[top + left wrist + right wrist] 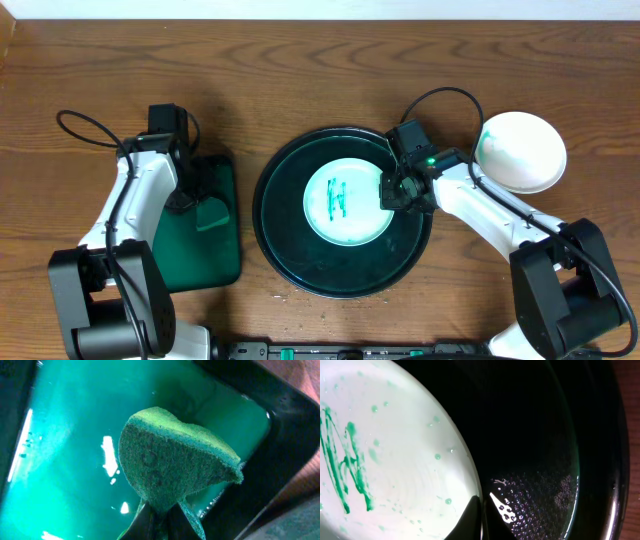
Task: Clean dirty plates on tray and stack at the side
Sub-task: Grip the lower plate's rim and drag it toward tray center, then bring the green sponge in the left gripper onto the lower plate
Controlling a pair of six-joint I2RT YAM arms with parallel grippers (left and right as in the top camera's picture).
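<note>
Pinched together, the jaws of the left gripper (pixel 162 510) hold a green sponge (pixel 170 460) over the green water in the small tray (pixel 212 255). Those of the right gripper (pixel 482 516) are closed too, with their tips at the right rim of the plate (pixel 348 200). Whether they nip that rim cannot be told.

The plate lies in the middle of the round tray (pixel 275 240), and its green scribble (pixel 337 198) is unwiped. A pale stack (pixel 525 150) sits on the tabletop to the right.

The step looks to be wetting the sponge. Next, it must be carried across to the scribble while the plate is kept from sliding.

Only the overhead view shows how far apart the sponge and plate are. The right wrist view alone shows fine green specks and water drops on the plate.
</note>
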